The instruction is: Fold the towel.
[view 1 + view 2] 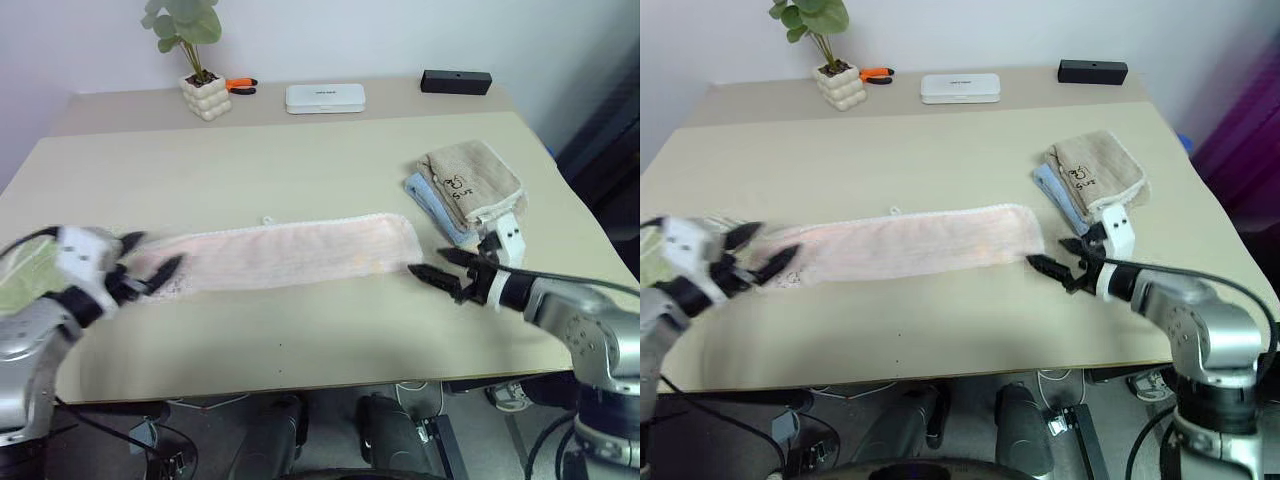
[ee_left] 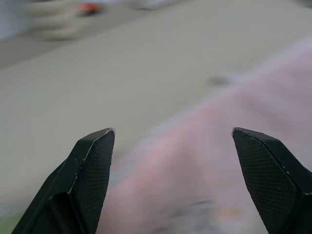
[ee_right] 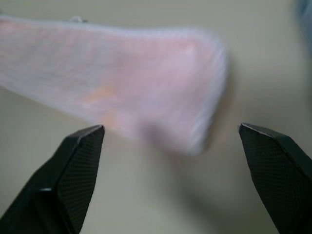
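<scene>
On one table (image 1: 300,340) lies one towel (image 1: 300,255) between two grippers, fingers spread and empty.

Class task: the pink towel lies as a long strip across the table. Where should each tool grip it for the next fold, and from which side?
Probably only the right short end. The towel lies flat as a long band, so the left tool stays open and the right tool comes in from its right end, pinching the end edge to bring one end over the other.

Pale pink towel (image 1: 290,255) folded into long narrow strip, flat across table, white scalloped far edge.
</scene>
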Action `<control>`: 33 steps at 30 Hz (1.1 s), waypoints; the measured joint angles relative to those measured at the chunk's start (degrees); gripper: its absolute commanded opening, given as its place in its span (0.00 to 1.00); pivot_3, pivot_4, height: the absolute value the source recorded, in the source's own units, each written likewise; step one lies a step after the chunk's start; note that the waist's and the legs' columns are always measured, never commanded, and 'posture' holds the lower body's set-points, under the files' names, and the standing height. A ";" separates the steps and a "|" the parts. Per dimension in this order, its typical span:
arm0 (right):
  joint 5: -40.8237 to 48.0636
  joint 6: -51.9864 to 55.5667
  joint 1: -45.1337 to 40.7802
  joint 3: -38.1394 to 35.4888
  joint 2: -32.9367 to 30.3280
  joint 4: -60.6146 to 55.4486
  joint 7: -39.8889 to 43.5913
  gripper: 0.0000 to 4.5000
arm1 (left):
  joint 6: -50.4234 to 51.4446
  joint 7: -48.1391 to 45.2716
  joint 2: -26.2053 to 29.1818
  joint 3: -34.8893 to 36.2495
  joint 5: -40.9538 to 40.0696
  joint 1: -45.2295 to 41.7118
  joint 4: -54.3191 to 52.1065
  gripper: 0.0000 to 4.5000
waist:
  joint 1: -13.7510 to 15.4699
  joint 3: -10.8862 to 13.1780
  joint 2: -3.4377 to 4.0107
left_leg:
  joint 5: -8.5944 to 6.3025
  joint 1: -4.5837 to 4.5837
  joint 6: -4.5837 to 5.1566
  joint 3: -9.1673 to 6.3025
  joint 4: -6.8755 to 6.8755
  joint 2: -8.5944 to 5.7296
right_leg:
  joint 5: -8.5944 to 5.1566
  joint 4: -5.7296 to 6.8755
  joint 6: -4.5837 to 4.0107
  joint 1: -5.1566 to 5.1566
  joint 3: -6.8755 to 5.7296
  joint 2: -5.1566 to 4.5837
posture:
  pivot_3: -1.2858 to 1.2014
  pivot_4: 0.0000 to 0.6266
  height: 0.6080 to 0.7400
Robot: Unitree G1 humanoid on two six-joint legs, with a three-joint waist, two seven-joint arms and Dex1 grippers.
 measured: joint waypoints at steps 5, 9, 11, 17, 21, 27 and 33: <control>3.52 9.85 0.20 -4.86 10.88 -3.30 -10.65 0.99 | 1.39 -3.00 -0.85 -9.29 -0.91 -3.14 -4.24 0.87 | -0.48 -0.01 0.00 | 0.01 0.02 0.00 0.03 -0.02 0.05 | 0.08 0.04 0.14 -0.06 0.02 0.06 | 0.52 0.24 1.00; 3.55 14.67 -5.90 -8.45 20.31 -2.05 -19.51 0.99 | 2.70 -4.37 -1.19 -12.76 -1.81 -3.72 -6.61 0.87 | -0.46 -0.03 0.02 | 0.01 0.03 0.00 0.04 -0.05 0.07 | 0.08 0.02 0.14 -0.07 0.02 0.09 | 0.52 0.24 1.00; 3.21 15.61 -9.04 -10.40 23.92 -0.10 -22.93 0.99 | 2.97 -5.11 -1.14 -13.67 -2.01 -3.14 -6.81 0.87 | -0.43 -0.04 0.02 | 0.01 0.04 0.00 0.04 -0.04 0.07 | 0.09 0.02 0.14 -0.06 0.02 0.09 | 0.52 0.24 1.00; 2.56 15.55 -16.01 -16.23 30.16 7.04 -30.12 0.69 | 3.12 -6.14 -0.79 -13.90 -1.94 -1.55 -7.06 0.87 | -0.61 -0.15 -0.01 | 0.02 0.14 -0.01 0.04 -0.04 0.07 | 0.09 0.02 0.10 0.03 0.02 0.11 | 0.52 0.24 1.00; 2.47 14.85 -17.56 -18.36 31.01 10.08 -33.00 0.24 | 2.62 -5.97 -0.86 -14.08 -1.52 0.15 -7.41 0.87 | -0.57 -0.16 0.01 | 0.02 0.13 -0.01 0.04 -0.08 0.07 | 0.09 0.02 0.11 0.00 0.02 0.11 | 0.52 0.24 1.00; 3.80 15.67 -18.56 -19.98 30.62 10.48 -34.48 0.01 | 2.27 -5.13 -1.85 -14.36 -0.94 0.40 -8.00 0.87 | -0.33 -0.16 0.05 | 0.02 0.11 0.00 0.04 -0.07 0.07 | 0.09 0.00 0.11 0.00 0.01 0.09 | 0.52 0.24 1.00; 7.56 19.94 -15.07 -21.59 19.73 1.80 -31.36 0.01 | 1.49 -4.50 -3.44 -16.54 0.56 -0.22 -6.53 0.87 | -0.08 -0.13 0.12 | -0.01 0.03 0.05 0.03 -0.08 0.00 | 0.07 -0.07 0.14 0.00 -0.04 0.01 | 0.52 0.24 1.00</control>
